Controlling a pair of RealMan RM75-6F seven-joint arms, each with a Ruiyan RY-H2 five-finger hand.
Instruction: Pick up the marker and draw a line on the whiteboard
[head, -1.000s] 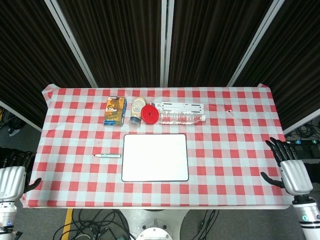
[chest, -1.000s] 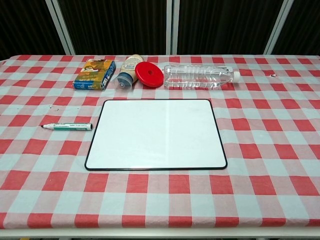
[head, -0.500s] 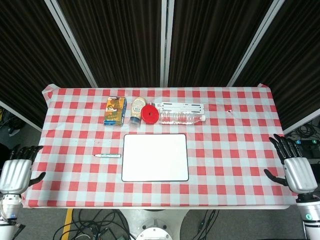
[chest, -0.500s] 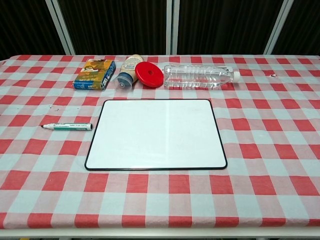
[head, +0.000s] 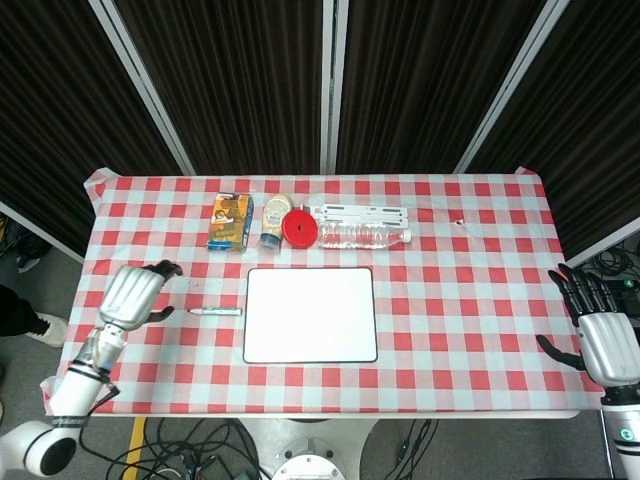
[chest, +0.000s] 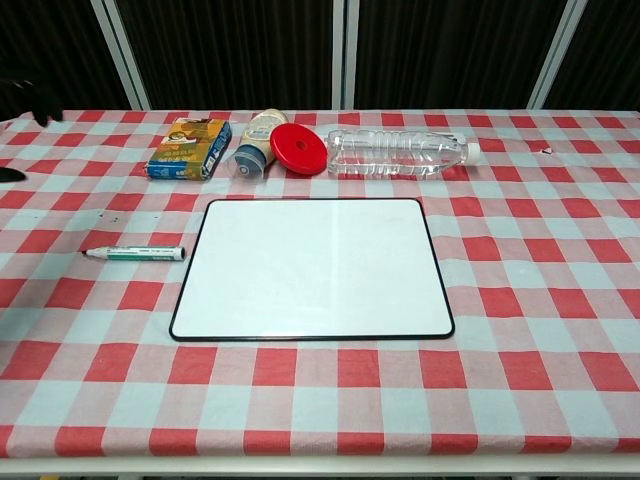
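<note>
The marker lies flat on the checked cloth just left of the whiteboard, its tip pointing left. The whiteboard is blank, with a black rim, at the table's middle. My left hand hovers over the table's left side, a short way left of the marker, fingers spread and holding nothing; only its dark fingertips show at the chest view's left edge. My right hand stays off the table's right edge, fingers spread and empty.
Behind the whiteboard lie an orange-blue box, a small jar on its side, a red lid, a clear bottle and a white strip. Dark curtains stand behind the table.
My left hand has swung in from beyond the table's left edge to above the cloth, near the marker. The right hand has drifted slightly outward. Nothing on the table moved.
</note>
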